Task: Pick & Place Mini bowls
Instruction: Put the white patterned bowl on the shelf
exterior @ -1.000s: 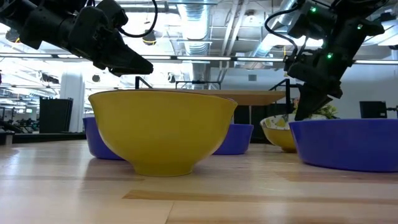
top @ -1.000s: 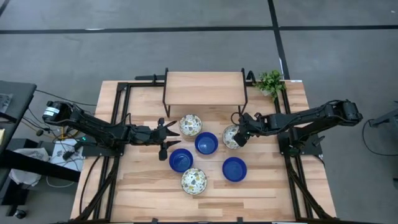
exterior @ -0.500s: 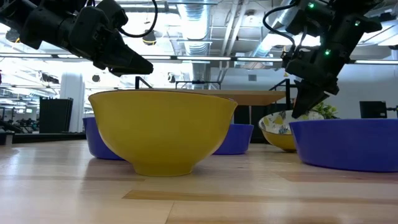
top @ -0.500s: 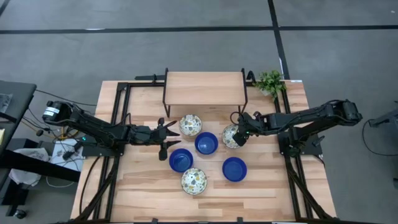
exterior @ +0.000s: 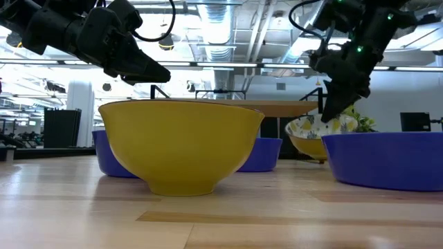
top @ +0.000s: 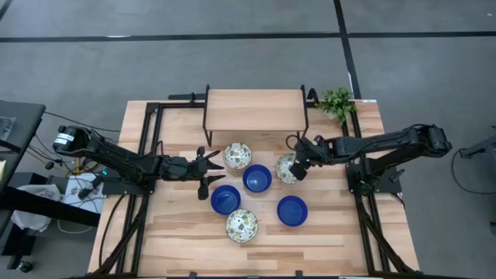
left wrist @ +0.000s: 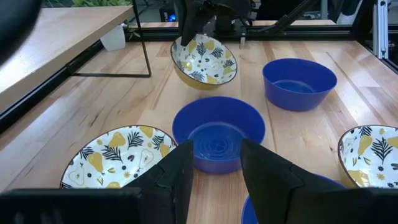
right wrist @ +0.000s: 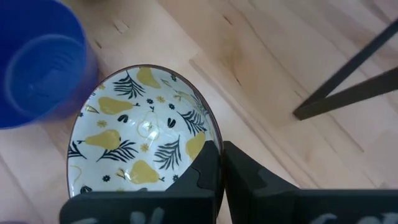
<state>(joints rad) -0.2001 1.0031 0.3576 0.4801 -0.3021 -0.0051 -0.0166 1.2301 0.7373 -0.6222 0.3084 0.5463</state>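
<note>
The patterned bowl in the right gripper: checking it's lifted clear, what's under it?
Under the tilted pear-patterned bowl, pinched at its rim by the right gripper, only bare wooden table shows. The spot directly beneath stays hidden.

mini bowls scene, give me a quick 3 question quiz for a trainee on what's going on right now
1. True or false: the right gripper is shut on the rim of a patterned bowl and holds it tilted, clear of the table.
2. How many solid blue bowls show in the high view? A) two B) three C) four
3. Fill in: the left gripper hovers with its jaws ____, holding nothing.

Key
1. True; the low view shows the bowl off the wood.
2. B: one central, one beside the left gripper, one nearer the right arm.
3. open
</note>
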